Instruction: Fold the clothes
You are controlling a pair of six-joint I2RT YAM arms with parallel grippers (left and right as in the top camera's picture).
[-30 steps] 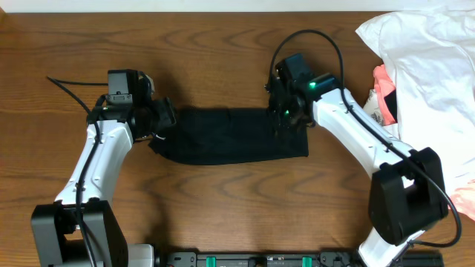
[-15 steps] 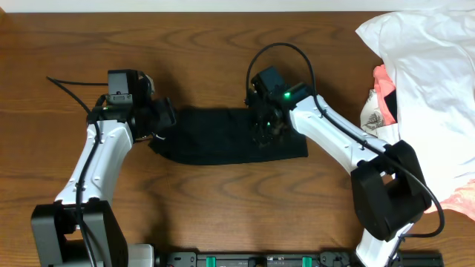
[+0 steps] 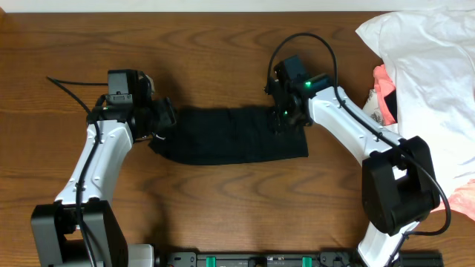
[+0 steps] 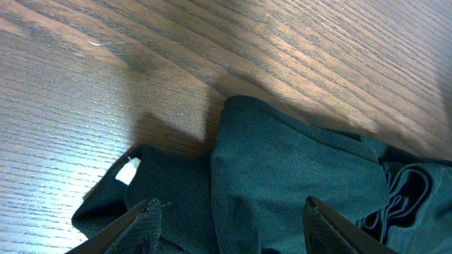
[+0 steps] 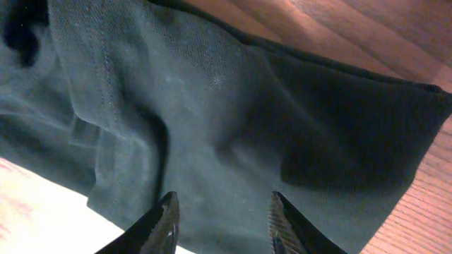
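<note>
1. My left gripper has its jaws spread wide and released, with nothing between them. Its fingers hang just over the bunched left end of the black garment. I cannot tell whether they touch the cloth.
2. My right gripper has its jaws parted partway and grasps nothing. It sits close above the garment's right part, with flat fabric showing in the gap.
3. The black garment lies as a wide strip in the middle of the wooden table, stretched between my two grippers. A small white tag shows at its left edge.
4. At the table's right end a large white garment is heaped. A coral-pink garment peeks out from under it, apart from the black one.
</note>
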